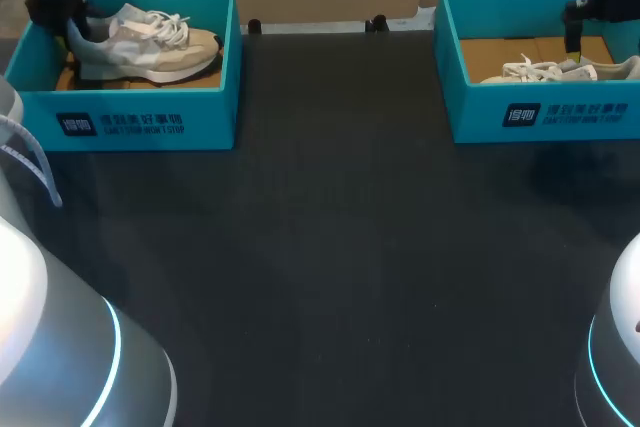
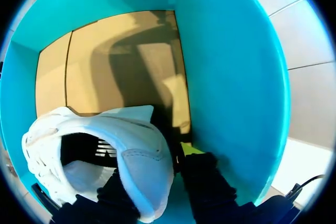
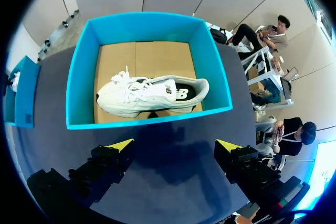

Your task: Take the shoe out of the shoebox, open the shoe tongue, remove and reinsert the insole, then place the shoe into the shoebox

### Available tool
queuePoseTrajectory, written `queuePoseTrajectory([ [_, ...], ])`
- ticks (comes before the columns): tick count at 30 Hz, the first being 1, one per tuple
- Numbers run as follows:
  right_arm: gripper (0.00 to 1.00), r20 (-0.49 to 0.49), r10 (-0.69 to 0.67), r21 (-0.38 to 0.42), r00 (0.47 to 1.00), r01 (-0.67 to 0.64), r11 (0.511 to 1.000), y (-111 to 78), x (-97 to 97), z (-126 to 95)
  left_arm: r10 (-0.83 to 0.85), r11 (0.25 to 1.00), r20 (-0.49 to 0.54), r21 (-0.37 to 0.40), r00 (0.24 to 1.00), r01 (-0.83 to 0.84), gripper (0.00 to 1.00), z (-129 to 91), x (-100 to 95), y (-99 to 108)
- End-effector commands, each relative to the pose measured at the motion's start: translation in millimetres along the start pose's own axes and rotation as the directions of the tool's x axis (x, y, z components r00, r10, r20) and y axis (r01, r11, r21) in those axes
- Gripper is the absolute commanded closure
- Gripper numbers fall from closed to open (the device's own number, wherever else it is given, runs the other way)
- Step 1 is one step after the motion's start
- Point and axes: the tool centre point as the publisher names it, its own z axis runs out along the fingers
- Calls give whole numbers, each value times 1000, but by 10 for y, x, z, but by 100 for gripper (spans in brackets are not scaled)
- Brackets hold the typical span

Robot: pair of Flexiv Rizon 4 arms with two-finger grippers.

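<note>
A grey, white and tan shoe [image 1: 150, 42] lies on its sole in the left teal shoebox [image 1: 150, 117], toe pointing right. My left gripper [image 1: 66, 35] is down inside this box at the shoe's heel. In the left wrist view the white heel [image 2: 144, 156] sits between the black fingers, one inside the collar and one outside by the box wall [image 2: 231, 77]. The left gripper [image 2: 155, 179] is shut on it. My right gripper [image 3: 176, 144] hangs open and holds nothing, above the near wall of the right box [image 3: 147, 121].
The right teal box [image 1: 540, 112] at the far right holds a second white shoe [image 1: 545, 71] [image 3: 152, 95] on a cardboard floor. The black table [image 1: 330, 247] stretches between and in front of both boxes. My arms' bases fill the near corners.
</note>
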Motion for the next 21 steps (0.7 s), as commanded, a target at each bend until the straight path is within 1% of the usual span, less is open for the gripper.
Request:
queuePoseTrajectory([
  [1, 0, 0, 0, -1, 1000, 0, 1000, -2, -4, 1, -1, 1000, -2, 1, 1000, 1, 85, -64, 21, -17],
  [2, 0, 0, 0, -1, 1000, 0, 1000, -2, -4, 1, 0, 1000, -3, -1, 1000, 0, 91, -81, 28, -24],
  [7, 0, 0, 0, -1, 1000, 0, 1000, -2, -4, 1, 13, 1000, -2, -7, 1000, -13, 100, -178, 58, -62],
  [11, 0, 0, 0, -1, 1000, 0, 1000, -2, -4, 1, 26, 999, 4, -22, 1000, -26, 100, -315, 80, -96],
  [16, 0, 0, 0, -1, 1000, 0, 1000, -2, -4, 1, 16, 999, 20, -30, 1000, -15, 100, -545, 117, -118],
  [17, 0, 0, 0, -1, 1000, 0, 1000, -2, -4, 1, 16, 1000, 21, -22, 1000, -16, 100, -595, 124, -117],
  [21, 0, 0, 0, -1, 1000, 0, 1000, -2, -4, 1, 12, 999, 12, -36, 1000, -12, 100, -793, 153, -125],
])
